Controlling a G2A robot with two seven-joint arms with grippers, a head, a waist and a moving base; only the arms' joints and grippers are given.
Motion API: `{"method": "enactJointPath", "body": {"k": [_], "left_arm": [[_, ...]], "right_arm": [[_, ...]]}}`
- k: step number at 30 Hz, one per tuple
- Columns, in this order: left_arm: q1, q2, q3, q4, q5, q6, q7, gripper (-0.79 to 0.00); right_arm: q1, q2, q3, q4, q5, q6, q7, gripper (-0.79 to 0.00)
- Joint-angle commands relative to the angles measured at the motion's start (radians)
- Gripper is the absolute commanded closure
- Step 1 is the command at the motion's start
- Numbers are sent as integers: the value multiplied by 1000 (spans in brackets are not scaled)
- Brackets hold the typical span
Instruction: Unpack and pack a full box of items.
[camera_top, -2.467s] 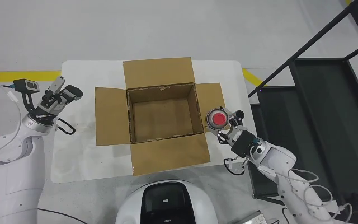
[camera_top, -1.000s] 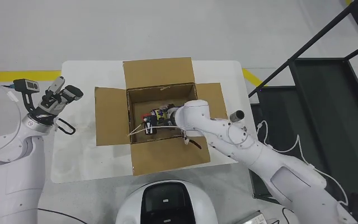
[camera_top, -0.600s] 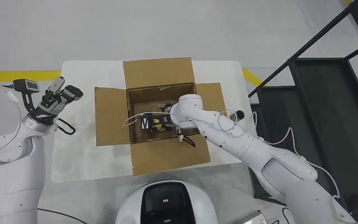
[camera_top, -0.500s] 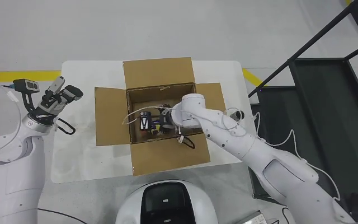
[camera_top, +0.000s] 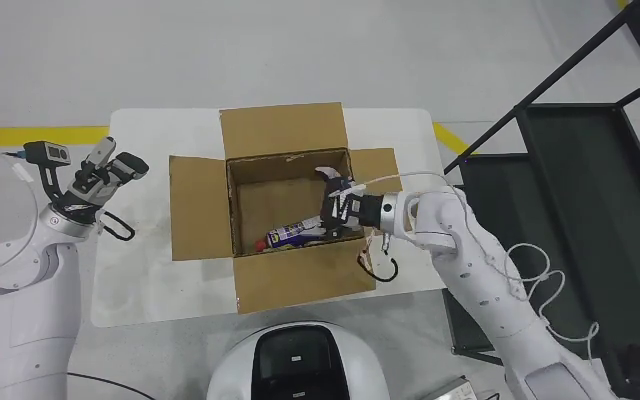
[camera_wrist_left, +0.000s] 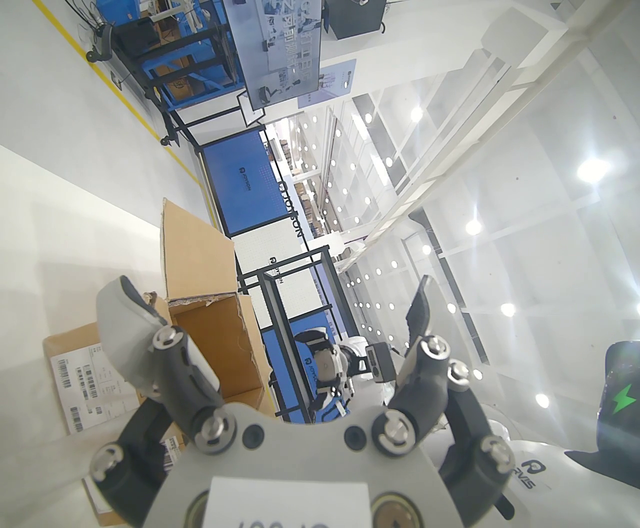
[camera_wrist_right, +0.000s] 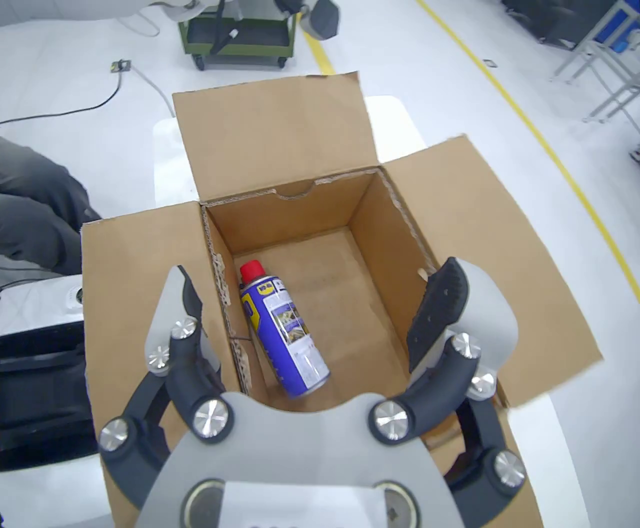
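Cardboard box (camera_top: 283, 130) sits mid-surface with all four flaps opened outward, the far flap toward the far edge of the white surface (camera_top: 150, 290) and the near flap toward the near edge. You have one spray can (camera_top: 290, 236) inside, lying on its side on the box floor. It runs along the wall on the near-edge side, with its red cap toward the surface's left edge and its flat base toward the right edge. Your right gripper (camera_top: 328, 205) hangs over the right part of the box opening, released, jaws spread wide with nothing between them. The can is near that gripper but apart from it, not touched. In the right wrist view the can (camera_wrist_right: 285, 330) lies between the two spread fingers (camera_wrist_right: 442, 295) as seen from behind, lower down on the cardboard floor, blue body with the label side up. Your left gripper (camera_top: 118, 160) sits off the surface's left edge, toward the far-left corner and well apart from the box. It is also released, jaws apart and empty, and tilted upward. The left wrist view shows white printed labels (camera_wrist_left: 85, 380) on cardboard. I cannot tell whether the right gripper's fingertips dip below the box rim.
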Motion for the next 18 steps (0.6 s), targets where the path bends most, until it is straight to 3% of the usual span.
{"method": "enactJointPath", "body": {"k": [1, 10, 14, 18], "left_arm": [[0, 0, 0, 0, 0, 0, 0, -785], [0, 0, 0, 0, 0, 0, 0, -785], [0, 0, 0, 0, 0, 0, 0, -785], [0, 0, 0, 0, 0, 0, 0, -785]], "right_arm": [[-111, 15, 108, -38, -27, 1, -42, -785], [-470, 45, 424, 0, -79, 39, -344, -785], [-536, 49, 493, 9, -94, 42, -427, -785], [-536, 49, 493, 9, -94, 42, -427, -785]]}}
